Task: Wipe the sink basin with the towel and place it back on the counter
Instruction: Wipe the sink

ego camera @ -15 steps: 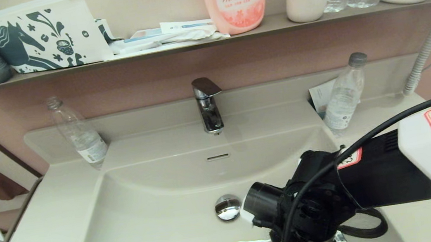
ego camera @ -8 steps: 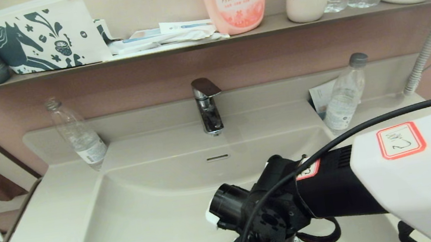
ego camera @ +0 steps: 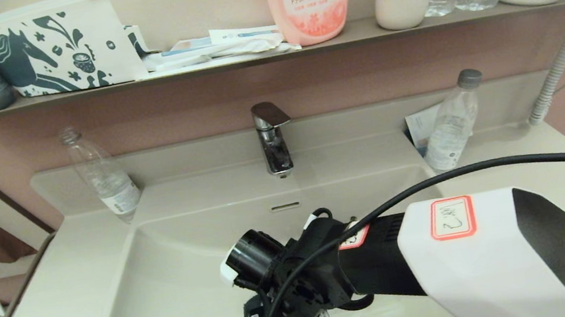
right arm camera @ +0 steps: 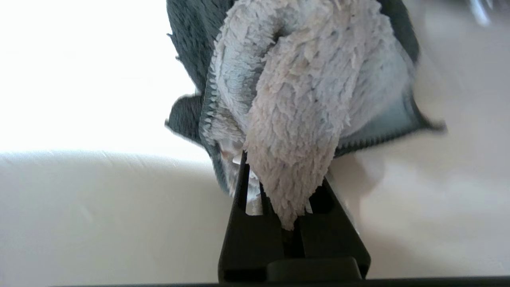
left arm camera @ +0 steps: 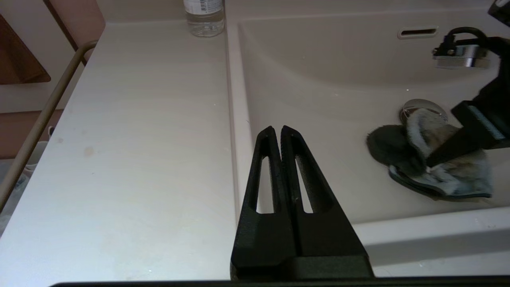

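Observation:
My right gripper is shut on the towel, which bunches up with its light grey fluffy face out and its dark charcoal edges behind. In the left wrist view the towel rests on the floor of the sink basin, partly over the chrome drain plug. In the head view my right arm reaches down over the middle of the sink basin and hides the towel and the plug. My left gripper is shut and empty, above the basin's left rim beside the counter.
The faucet stands behind the basin, above the overflow slot. One clear bottle stands at the back left of the counter, another at the back right. A brown shelf above carries bottles and cups.
My right arm has swept to the left across the basin floor with the towel, and it now covers the drain plug in the head view.

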Tool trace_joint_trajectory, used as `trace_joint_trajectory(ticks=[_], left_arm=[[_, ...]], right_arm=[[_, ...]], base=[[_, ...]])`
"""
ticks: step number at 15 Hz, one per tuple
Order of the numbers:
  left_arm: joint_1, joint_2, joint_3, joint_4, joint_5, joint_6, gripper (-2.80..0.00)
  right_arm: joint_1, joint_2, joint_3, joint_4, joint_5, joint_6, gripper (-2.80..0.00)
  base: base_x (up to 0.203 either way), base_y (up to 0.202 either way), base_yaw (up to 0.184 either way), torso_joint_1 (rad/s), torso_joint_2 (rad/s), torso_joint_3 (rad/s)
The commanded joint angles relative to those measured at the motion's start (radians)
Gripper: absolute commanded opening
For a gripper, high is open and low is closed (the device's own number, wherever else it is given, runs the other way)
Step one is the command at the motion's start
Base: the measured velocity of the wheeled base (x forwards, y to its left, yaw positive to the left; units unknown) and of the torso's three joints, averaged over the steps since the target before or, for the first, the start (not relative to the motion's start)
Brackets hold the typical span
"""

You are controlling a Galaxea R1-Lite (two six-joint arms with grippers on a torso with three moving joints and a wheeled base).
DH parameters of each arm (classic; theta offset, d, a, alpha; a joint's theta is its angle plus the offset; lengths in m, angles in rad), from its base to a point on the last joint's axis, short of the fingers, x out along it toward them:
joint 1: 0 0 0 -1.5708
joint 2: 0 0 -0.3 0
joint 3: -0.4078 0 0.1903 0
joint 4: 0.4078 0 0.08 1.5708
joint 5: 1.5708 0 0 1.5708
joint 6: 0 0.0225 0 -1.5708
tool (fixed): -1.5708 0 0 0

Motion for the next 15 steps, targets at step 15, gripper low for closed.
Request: trace_joint_trajectory(ticks=[15], left_arm=[[-0.001, 0.001, 0.000, -0.001, 0.000, 0.000, -2.80]], right_arm=[[-0.131, 0.035, -0.002, -0.340, -0.115, -0.196, -2.80]], base=[[0.000, 0.000, 0.000, 0.000, 0.00, 0.000]])
